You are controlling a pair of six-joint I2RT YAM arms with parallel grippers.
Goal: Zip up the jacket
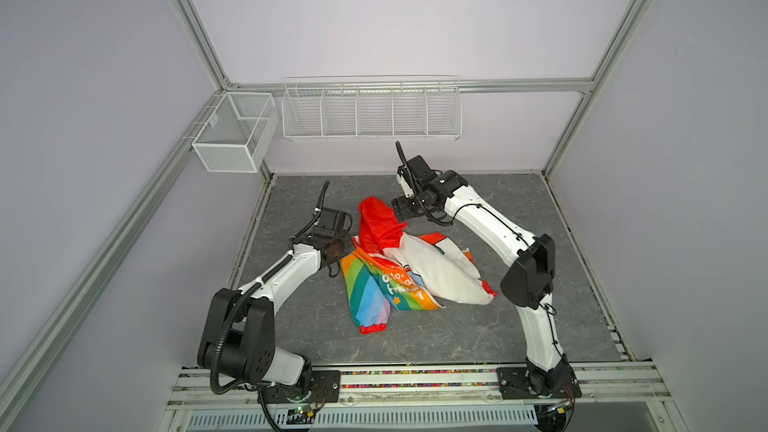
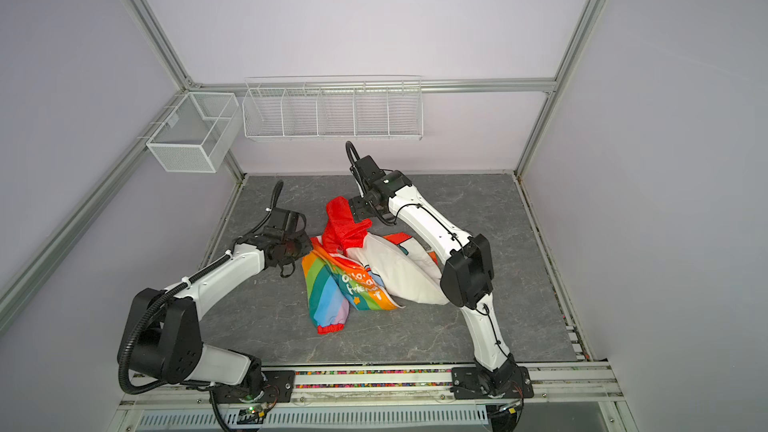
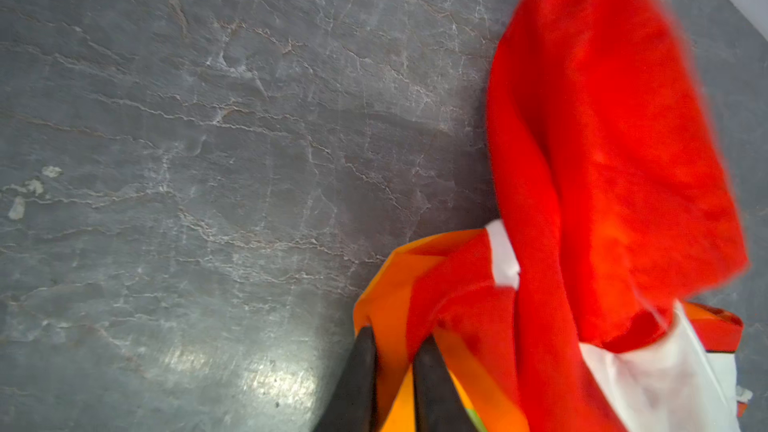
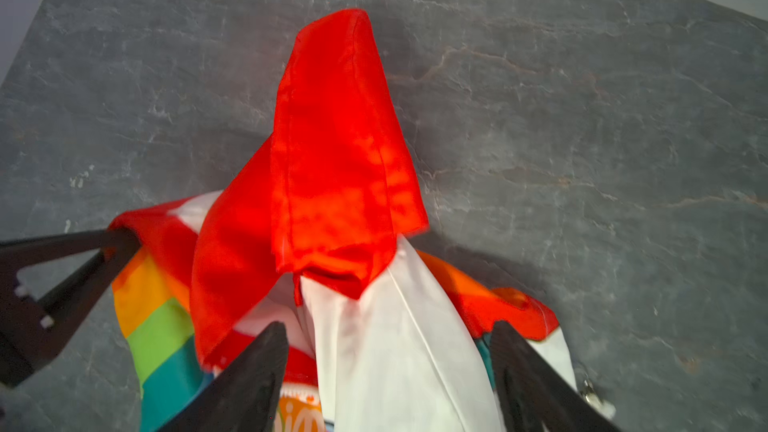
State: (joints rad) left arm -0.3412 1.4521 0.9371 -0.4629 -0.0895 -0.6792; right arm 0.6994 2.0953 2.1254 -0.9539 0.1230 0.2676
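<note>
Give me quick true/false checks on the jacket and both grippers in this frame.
1. The jacket lies flat and zipped. False: it is crumpled on the table, with its white lining exposed.
2. The right gripper is open. True.
3. The left gripper is well clear of the jacket. False: its jaws stand nearly closed on jacket fabric.
4. The red hood is at the jacket's far end in both top views. True.

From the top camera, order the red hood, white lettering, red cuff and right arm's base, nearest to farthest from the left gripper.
In a top view, the left gripper sits at the jacket's left edge.
1. red hood, right beside it, toward the back
2. white lettering, mid-jacket
3. red cuff, at the sleeve's front end
4. right arm's base, front right corner
</note>
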